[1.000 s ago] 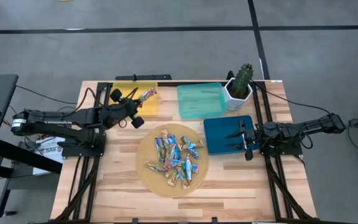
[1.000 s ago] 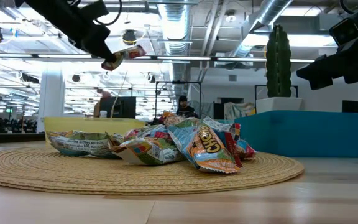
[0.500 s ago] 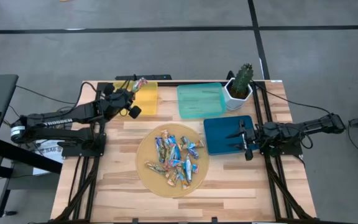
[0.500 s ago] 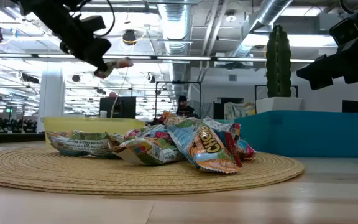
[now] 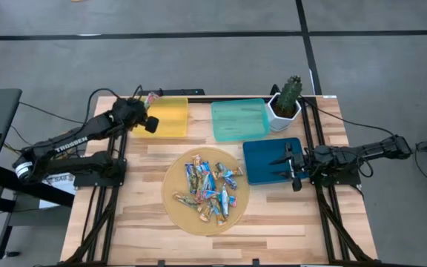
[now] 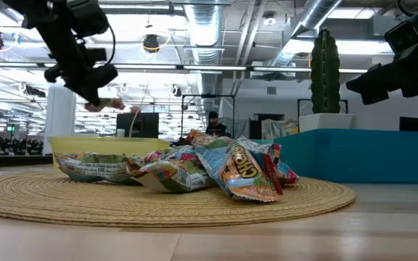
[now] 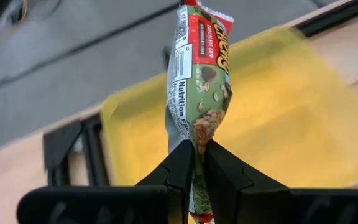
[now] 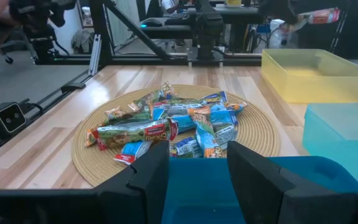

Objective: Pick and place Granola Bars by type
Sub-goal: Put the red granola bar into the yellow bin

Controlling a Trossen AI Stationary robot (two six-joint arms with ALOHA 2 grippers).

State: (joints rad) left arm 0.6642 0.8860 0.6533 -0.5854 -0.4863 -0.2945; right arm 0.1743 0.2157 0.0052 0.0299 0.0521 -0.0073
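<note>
The left gripper (image 7: 196, 149) is pinched nearly shut on a green-and-red granola bar (image 7: 199, 74), gripped low on the wrapper so that the bar stands up from the fingertips. In the high view this gripper (image 5: 148, 101) is held above the far left corner of the yellow tray (image 5: 167, 119). The right gripper (image 8: 193, 163) is kept parted with nothing between its fingers, above the dark blue tray (image 5: 262, 157). The remaining granola bars (image 5: 209, 187) are heaped on the round woven mat (image 5: 175, 210).
</note>
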